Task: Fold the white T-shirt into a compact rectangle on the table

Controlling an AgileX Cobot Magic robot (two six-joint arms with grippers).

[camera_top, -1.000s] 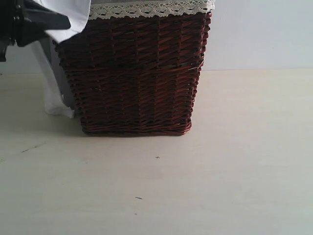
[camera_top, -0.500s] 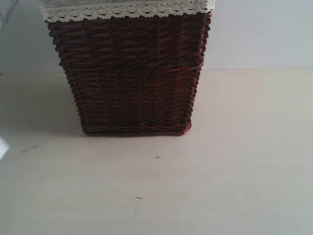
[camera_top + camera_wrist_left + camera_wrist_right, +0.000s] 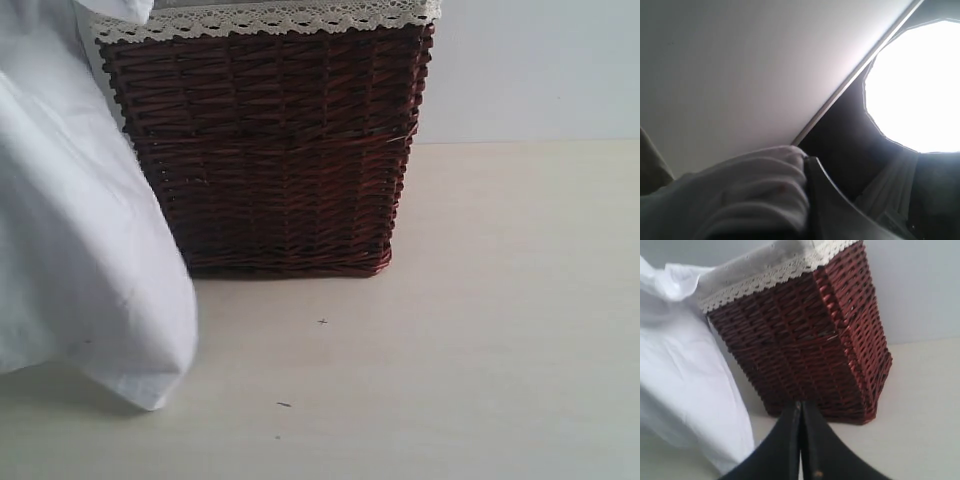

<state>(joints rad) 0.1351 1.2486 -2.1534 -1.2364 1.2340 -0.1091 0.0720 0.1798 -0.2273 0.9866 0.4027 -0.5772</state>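
The white T-shirt (image 3: 90,250) hangs in a broad sheet on the left of the exterior view. It covers the basket's left edge, and its lower hem reaches the table (image 3: 480,360). The right wrist view shows the same shirt (image 3: 685,390) beside the basket. In the left wrist view, bunched white cloth (image 3: 750,192) is pressed against a dark finger (image 3: 832,205); my left gripper (image 3: 806,161) is shut on it, raised and facing a ceiling lamp. My right gripper (image 3: 800,412) is shut and holds nothing, raised well over the table in front of the basket. Neither gripper shows in the exterior view.
A tall dark wicker basket (image 3: 280,150) with white lace trim (image 3: 270,20) stands at the back centre of the table, also seen as the basket (image 3: 810,345) in the right wrist view. A pale wall lies behind it.
The shirt hung beside the basket's left edge with the left arm at top left, then swung almost out of view. It now drapes wide across the left, down to the table.
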